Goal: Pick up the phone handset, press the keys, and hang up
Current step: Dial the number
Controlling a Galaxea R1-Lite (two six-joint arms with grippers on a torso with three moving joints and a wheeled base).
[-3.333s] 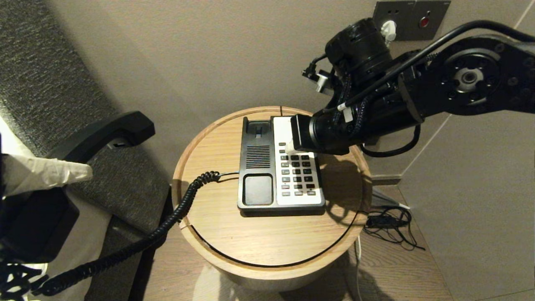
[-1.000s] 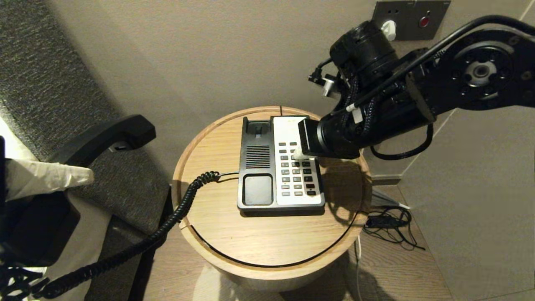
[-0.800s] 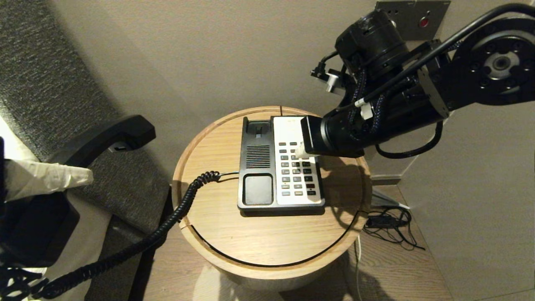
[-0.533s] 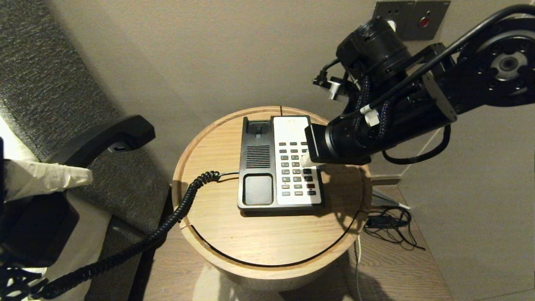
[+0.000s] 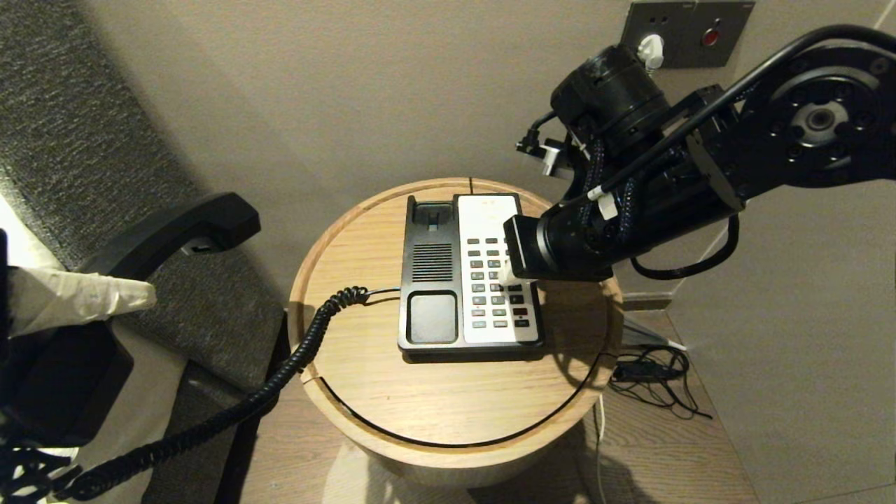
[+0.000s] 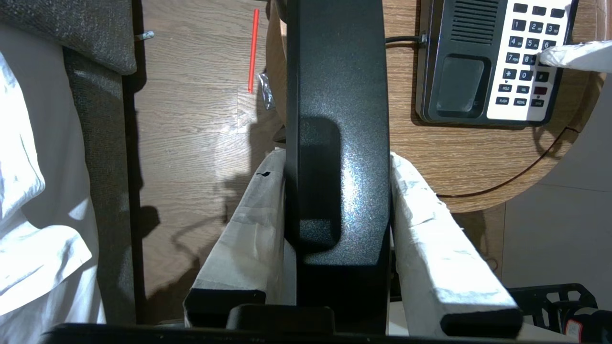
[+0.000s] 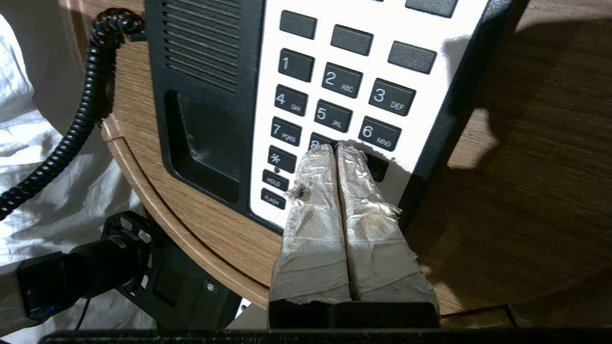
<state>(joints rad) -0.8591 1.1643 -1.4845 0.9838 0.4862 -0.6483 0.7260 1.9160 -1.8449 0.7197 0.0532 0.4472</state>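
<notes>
On the round desk [image 5: 448,413], right gripper [image 7: 336,148], jaws pressed together, shifted down the keypad [image 5: 497,283] to another key; handset [image 6: 337,119] clamped by left gripper [image 6: 334,200].

Phone handset [image 5: 175,227]: long black textured plastic, bulged end, off cradle, held in air well left of round wooden table's [image 5: 448,402] left edge; coiled black cord [image 5: 280,367] sags over that edge.

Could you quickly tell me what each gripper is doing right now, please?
Left gripper: closed on the handset.
Right gripper: shut, empty, tips on the keypad.
</notes>
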